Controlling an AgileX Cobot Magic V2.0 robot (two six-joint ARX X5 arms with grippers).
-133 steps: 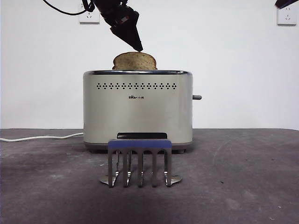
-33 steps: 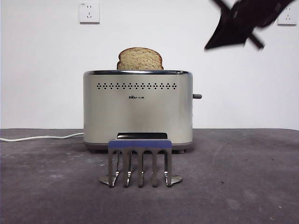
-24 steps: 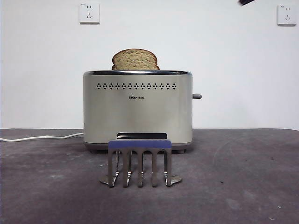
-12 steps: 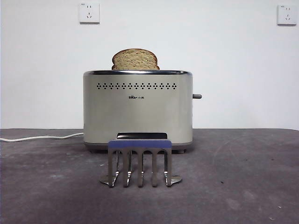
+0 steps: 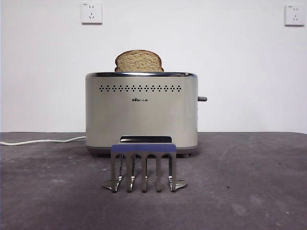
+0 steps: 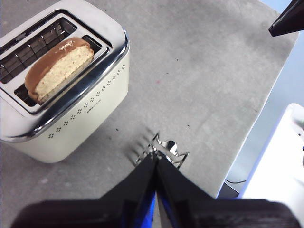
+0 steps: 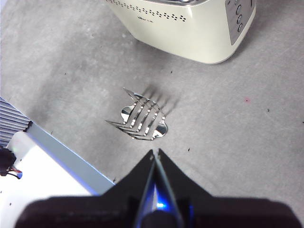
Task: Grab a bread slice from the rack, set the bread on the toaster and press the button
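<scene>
The bread (image 5: 138, 61) stands upright in a slot of the toaster (image 5: 141, 115), behind the empty rack (image 5: 143, 166) on the surface (image 5: 249, 182). Left tool (image 6: 156, 160) and right tool (image 7: 155, 154) hang above, each pinched closed on nothing.

Slice of bread (image 5: 138, 61) stands in toaster (image 5: 141, 115) slot, rack (image 5: 143, 165) just in front, button (image 5: 202, 99) on toaster's right side.
</scene>
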